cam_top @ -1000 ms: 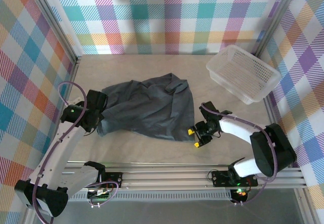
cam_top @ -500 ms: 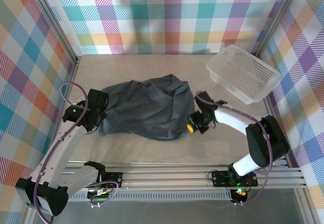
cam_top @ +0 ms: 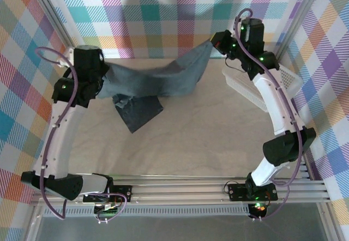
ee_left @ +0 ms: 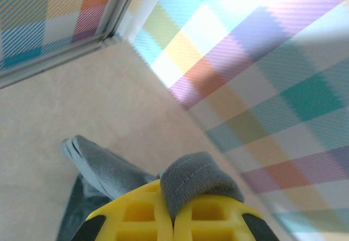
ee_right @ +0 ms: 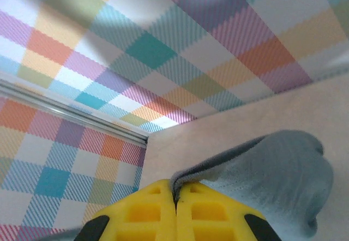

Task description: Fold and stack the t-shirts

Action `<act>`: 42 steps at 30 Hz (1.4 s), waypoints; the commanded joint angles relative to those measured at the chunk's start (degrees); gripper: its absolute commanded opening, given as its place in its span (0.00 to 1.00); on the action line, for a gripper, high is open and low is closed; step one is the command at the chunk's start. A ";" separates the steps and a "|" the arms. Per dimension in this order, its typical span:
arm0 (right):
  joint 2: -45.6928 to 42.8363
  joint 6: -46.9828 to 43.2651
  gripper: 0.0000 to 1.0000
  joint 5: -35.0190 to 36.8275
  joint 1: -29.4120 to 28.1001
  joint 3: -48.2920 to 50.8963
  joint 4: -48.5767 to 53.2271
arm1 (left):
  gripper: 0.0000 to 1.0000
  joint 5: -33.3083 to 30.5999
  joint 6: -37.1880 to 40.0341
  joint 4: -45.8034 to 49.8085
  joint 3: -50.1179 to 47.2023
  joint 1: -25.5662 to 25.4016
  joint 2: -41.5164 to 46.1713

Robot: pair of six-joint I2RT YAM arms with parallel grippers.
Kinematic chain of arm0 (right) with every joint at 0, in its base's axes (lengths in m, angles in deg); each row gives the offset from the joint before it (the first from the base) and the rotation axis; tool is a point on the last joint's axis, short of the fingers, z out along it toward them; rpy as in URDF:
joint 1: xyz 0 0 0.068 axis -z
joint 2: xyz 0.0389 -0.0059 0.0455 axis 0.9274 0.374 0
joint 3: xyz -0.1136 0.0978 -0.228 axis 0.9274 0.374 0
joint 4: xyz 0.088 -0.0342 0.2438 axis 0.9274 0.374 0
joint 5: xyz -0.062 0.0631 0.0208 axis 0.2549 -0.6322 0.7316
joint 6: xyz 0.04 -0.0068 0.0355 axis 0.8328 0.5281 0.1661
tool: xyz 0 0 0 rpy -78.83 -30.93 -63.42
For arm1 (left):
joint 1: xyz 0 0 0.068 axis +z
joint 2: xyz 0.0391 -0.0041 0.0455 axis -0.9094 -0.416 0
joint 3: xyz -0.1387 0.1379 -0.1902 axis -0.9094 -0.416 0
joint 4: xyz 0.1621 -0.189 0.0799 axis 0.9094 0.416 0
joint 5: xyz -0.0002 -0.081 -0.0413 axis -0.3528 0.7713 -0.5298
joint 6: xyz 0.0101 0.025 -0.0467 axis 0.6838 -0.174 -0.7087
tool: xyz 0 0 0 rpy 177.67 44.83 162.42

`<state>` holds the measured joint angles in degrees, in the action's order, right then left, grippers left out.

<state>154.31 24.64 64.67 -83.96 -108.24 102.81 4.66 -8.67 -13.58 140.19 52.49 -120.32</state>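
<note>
The dark grey t-shirt [cam_top: 163, 80] is held in the air over the far half of the table [cam_top: 218, 137], stretched between the two arms. Its long axis runs left to right across the top view, with the right end farther back, close to the checked rear wall [cam_top: 163, 17]. The left gripper [cam_top: 103, 80] is closed on the shirt's left end; in the left wrist view its yellow pads [ee_left: 136, 214] meet with a hemmed fold of cloth pinched between them. The right gripper [cam_top: 214, 43] is clamped on the right end, and the right wrist view shows its pads pressed together on a rounded bunch of cloth. Between the grips the upper edge sags a little. A darker flap hangs from the shirt's left part and points toward the near edge; its lower corner seems to rest on the table, though the overhead angle leaves that unsure. The white mesh basket [cam_top: 292, 80] sits at the far right, partly behind the right arm, apart from the shirt
</note>
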 commanded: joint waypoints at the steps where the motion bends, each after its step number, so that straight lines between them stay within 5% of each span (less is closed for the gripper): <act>1: -5.44 -6.99 0.00 -4.30 0.46 1.57 -4.90 | 0.00 -2.67 2.82 -3.01 1.18 0.80 7.36; 7: -18.25 -5.70 0.00 -5.56 1.83 10.15 -13.95 | 0.00 -3.48 8.69 -9.69 -1.15 0.80 19.61; 13: -20.64 -0.17 0.00 -6.61 4.19 9.65 -17.01 | 0.00 -1.82 10.05 -11.34 8.49 0.80 14.94; 19: -10.06 4.87 0.00 -10.46 4.91 0.89 -16.33 | 0.00 0.20 8.56 -5.02 23.70 1.52 -2.77; 25: 7.00 8.36 0.00 -16.06 5.81 -12.40 -14.63 | 0.00 10.12 4.31 -2.31 33.03 7.32 -20.73; 32: 30.27 11.77 0.00 -20.63 7.36 -45.53 -5.91 | 0.00 20.57 6.27 0.00 53.11 11.21 -37.73; 36: 36.26 15.84 0.00 -20.31 9.54 -56.90 -4.60 | 0.00 21.52 6.18 -2.77 56.81 11.78 -37.32; 42: 26.69 14.21 0.00 -18.53 13.79 -47.87 -7.14 | 0.00 19.41 5.77 -5.12 55.66 11.70 -26.76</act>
<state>189.39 38.61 45.83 -72.49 -158.82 98.92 24.92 -3.22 -13.74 193.91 63.59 -155.90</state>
